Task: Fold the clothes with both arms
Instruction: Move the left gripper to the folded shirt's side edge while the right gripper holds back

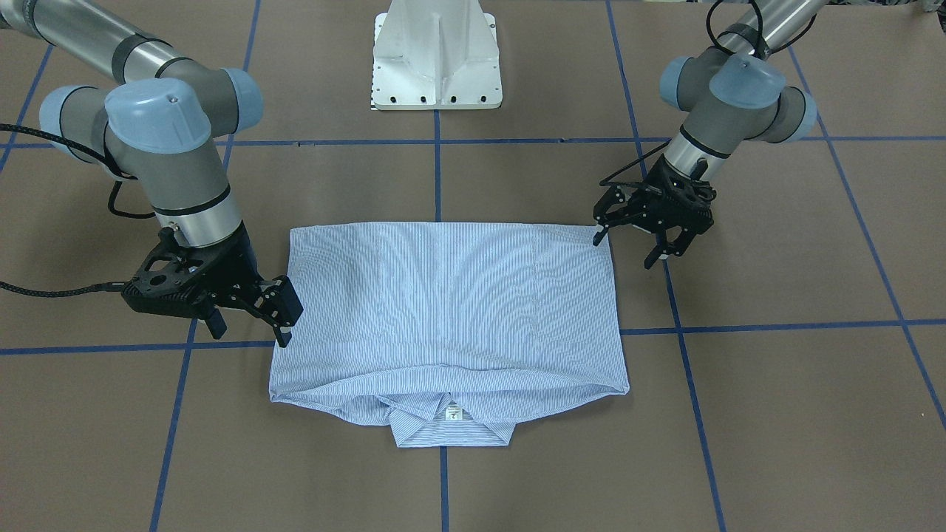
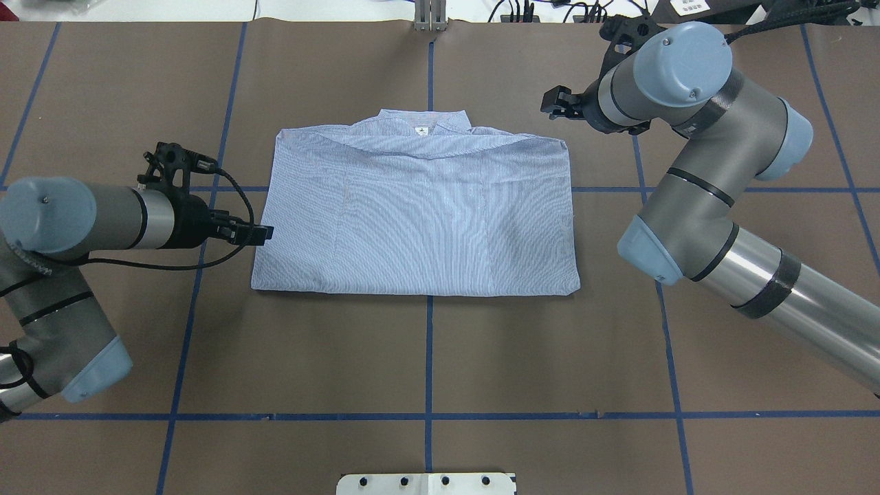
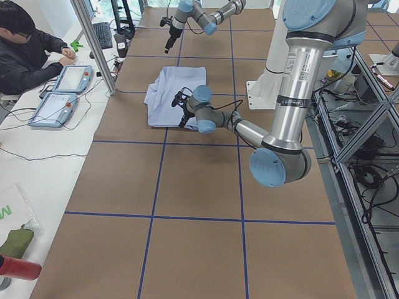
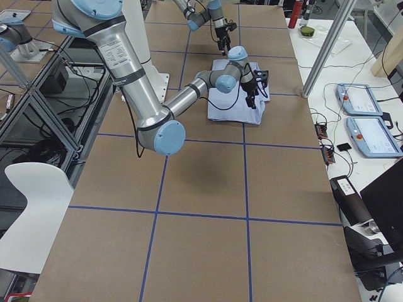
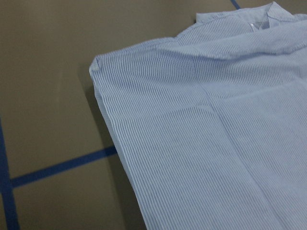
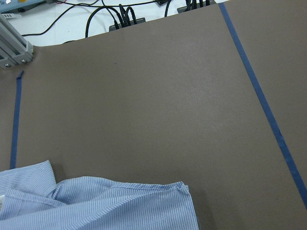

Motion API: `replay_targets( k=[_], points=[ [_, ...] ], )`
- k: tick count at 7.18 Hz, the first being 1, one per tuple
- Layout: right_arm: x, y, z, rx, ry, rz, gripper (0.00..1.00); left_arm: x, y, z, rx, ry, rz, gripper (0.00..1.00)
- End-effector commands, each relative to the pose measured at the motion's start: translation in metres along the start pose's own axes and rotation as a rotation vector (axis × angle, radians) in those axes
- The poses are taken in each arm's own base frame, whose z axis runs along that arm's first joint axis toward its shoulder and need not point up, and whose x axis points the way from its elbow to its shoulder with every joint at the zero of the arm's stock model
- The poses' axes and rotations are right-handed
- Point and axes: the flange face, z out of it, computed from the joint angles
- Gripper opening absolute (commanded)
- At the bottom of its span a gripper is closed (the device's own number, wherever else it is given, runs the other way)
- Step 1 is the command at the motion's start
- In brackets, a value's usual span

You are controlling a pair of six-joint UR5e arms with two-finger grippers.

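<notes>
At the middle of the brown table (image 2: 426,357), the striped shirt (image 2: 419,220) lies folded into a flat rectangle. In the overhead view its collar (image 2: 419,126) pokes out at 12 o'clock, on the side away from the white pedestal (image 1: 436,66). The left gripper (image 1: 625,251) sits at the shirt's 9 o'clock edge, jaws spread wide and holding nothing, one fingertip just beside the cloth's border. The right gripper (image 1: 251,336) stands near the 2 o'clock corner, on the collar side, its jaws likewise wide apart and empty. Blue tape lines (image 2: 426,416) cross the table in a grid.
</notes>
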Motion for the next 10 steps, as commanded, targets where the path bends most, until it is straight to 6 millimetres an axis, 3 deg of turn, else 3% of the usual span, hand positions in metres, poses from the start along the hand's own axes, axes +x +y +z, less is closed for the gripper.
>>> replay_targets(
  k=[1, 4, 7, 8, 9, 10],
  points=[
    [0.000, 0.000, 0.000, 0.002, -0.001, -0.007, 1.00, 0.022, 0.037, 0.015, -0.010, 0.026, -0.070, 1.00],
    [0.000, 0.000, 0.000, 0.003, -0.003, -0.007, 1.00, 0.036, 0.053, 0.026, -0.006, 0.018, -0.099, 0.99],
    [0.001, 0.000, 0.000, 0.002, -0.001, -0.007, 1.00, 0.035, 0.055, 0.027, -0.008, 0.015, -0.116, 0.86],
    [0.001, 0.000, 0.000, 0.002, -0.001, -0.007, 1.00, 0.035, 0.054, 0.027, -0.009, 0.016, -0.118, 0.67],
    [0.000, 0.000, 0.000, 0.003, -0.003, -0.007, 1.00, 0.037, 0.053, 0.027, -0.007, 0.020, -0.117, 0.27],
    [0.000, 0.000, 0.000, 0.003, -0.003, -0.007, 1.00, 0.037, 0.054, 0.027, -0.008, 0.021, -0.119, 0.00]
  ],
)
